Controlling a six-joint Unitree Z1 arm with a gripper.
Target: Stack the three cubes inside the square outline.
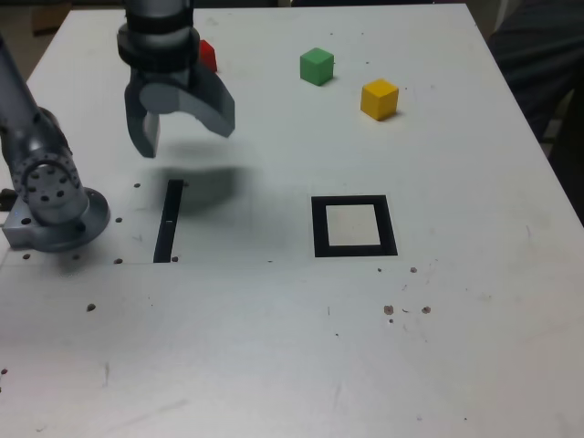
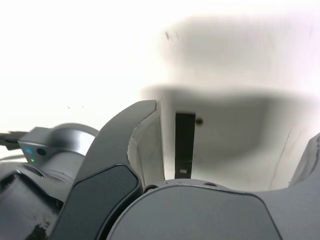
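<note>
Stack not begun; 0 of 3 cubes in outline

Thick black square outline w/ pale centre point(image 1: 387, 228) has no cube in it; small solid yellow cube point(image 1: 379, 99) & small solid green cube point(image 1: 317, 67) sit apart beyond it, ext. view; small solid red cube point(image 1: 208, 57) partly hidden behind dark grey curved-jaw gripper point(image 1: 187, 137); jaws wide, nothing held; left to do, prob.: all 3 placements, incl. stacking.

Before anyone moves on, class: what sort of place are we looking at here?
Probably a robotics lab or workshop. A robot arm's round base is on a white table, which bears a black square outline and small coloured cubes, such as the green one.
</note>
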